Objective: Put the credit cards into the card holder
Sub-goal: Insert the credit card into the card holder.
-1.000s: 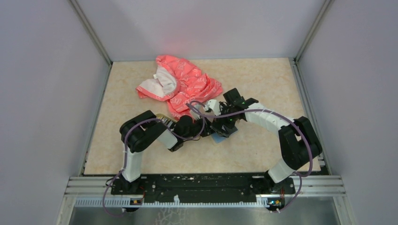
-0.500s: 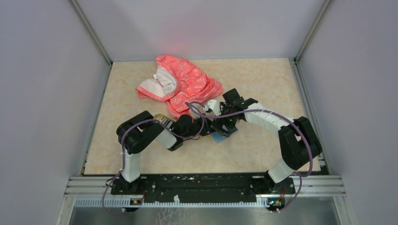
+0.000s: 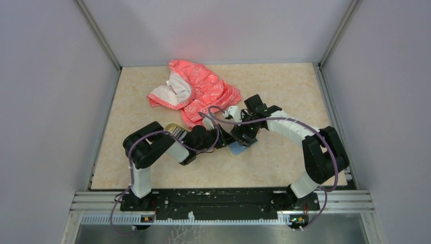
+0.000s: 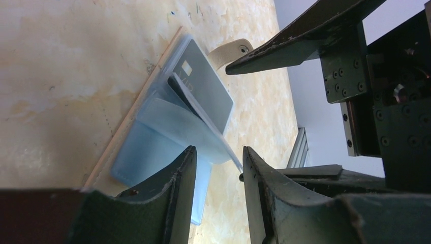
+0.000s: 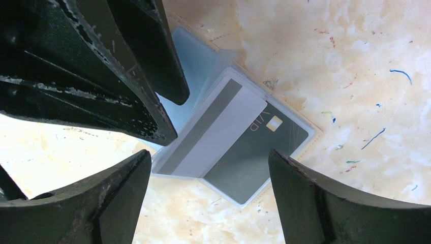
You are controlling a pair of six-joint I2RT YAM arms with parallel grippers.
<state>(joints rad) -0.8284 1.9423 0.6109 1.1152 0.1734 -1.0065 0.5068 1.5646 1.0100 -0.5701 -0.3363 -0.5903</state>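
left gripper (image 4: 218,152) partly open, right gripper (image 5: 209,154) wide, both empty by card holder (image 4: 152,137).

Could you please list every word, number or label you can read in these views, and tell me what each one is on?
"VIP": printed on the dark grey card lying in the card holder, clearest in the right wrist view.
Pale striped card: no text shows on it.
Pink cloth: white printed pattern, too small to read.
Nothing else is legible.
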